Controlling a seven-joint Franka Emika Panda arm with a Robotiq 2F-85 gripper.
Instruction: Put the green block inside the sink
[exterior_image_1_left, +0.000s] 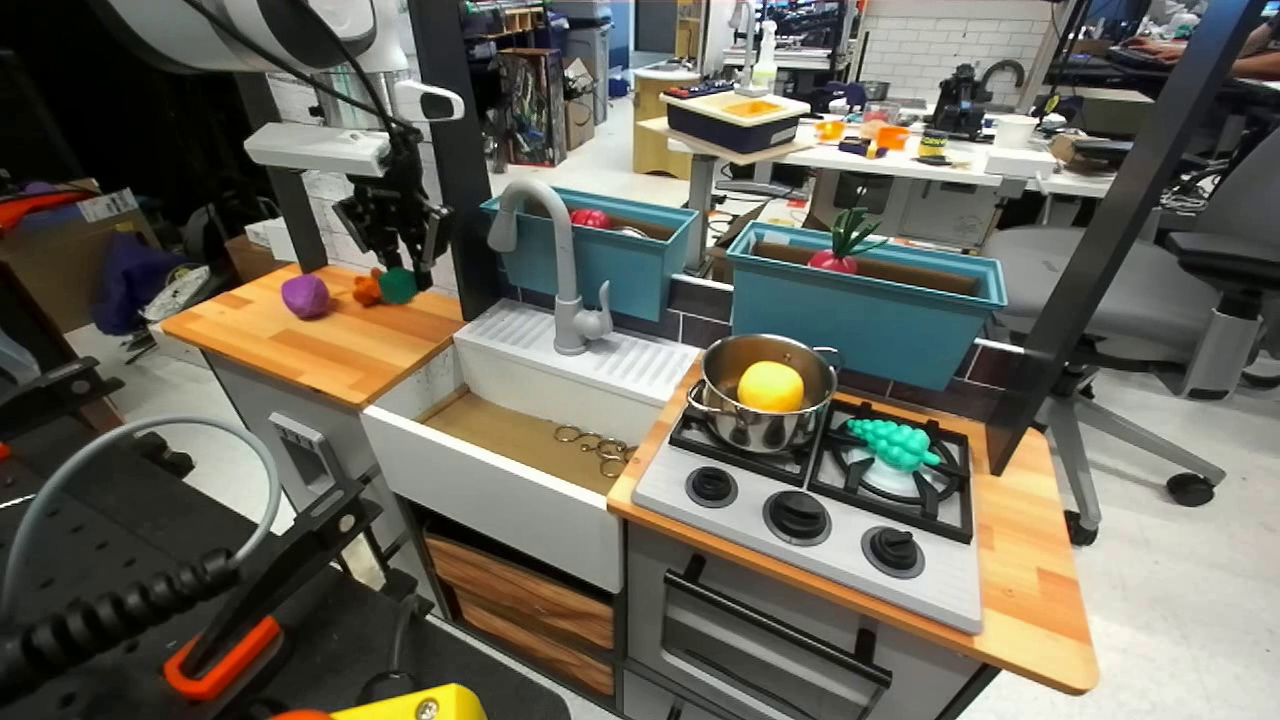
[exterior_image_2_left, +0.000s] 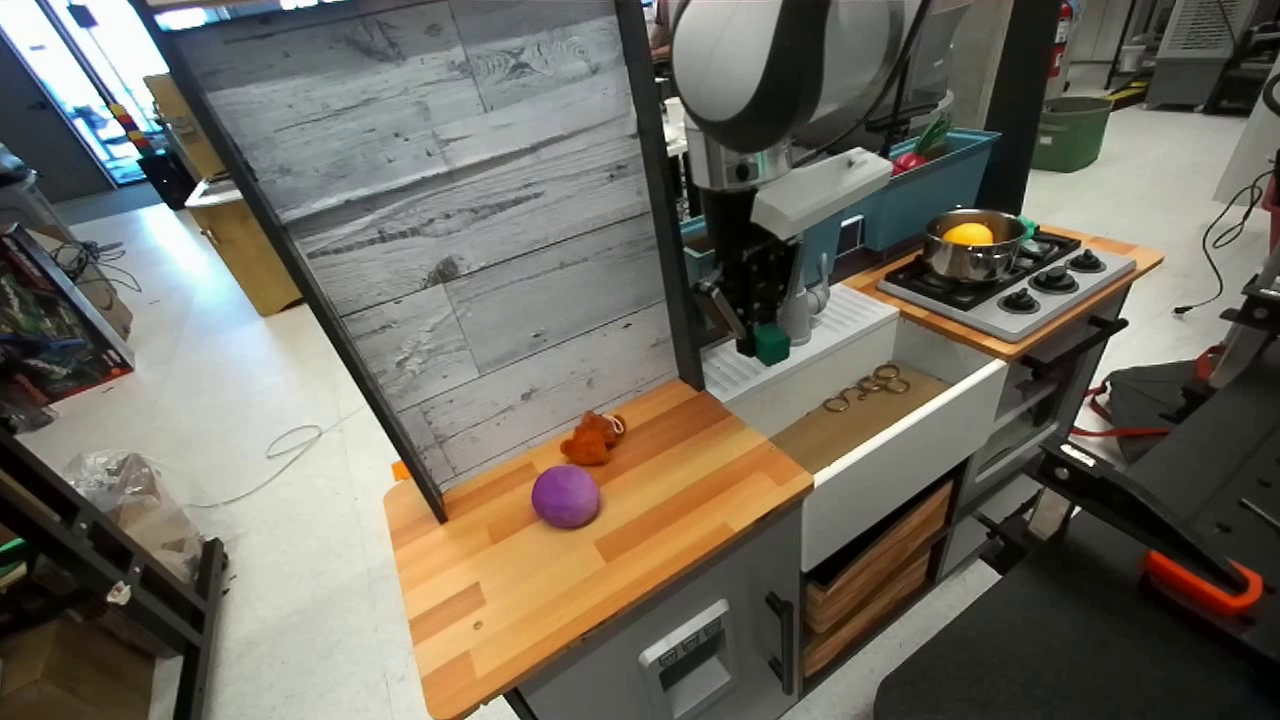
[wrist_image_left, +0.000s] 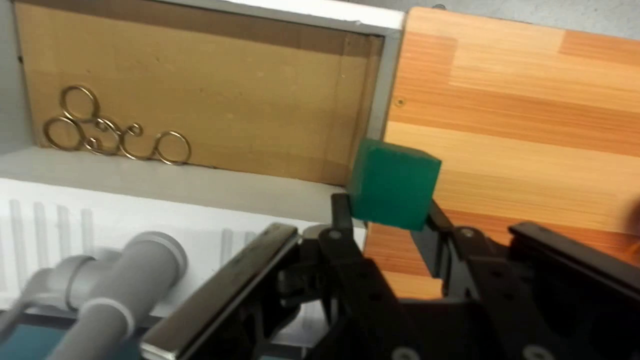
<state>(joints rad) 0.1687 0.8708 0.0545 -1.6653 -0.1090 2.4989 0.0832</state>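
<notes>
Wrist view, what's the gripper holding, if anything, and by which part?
The gripper holds the green block by two opposite sides, toward its lower edge in that view; the rest juts past the grip.

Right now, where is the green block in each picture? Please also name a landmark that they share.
In an exterior view: the green block is left of centre, above mid-height.
In an exterior view: the green block is right of centre, near mid-height.
In the wrist view: the green block is right of centre, near mid-height, held in the gripper.
Shared by all views: the grey gooseneck faucet.
</notes>
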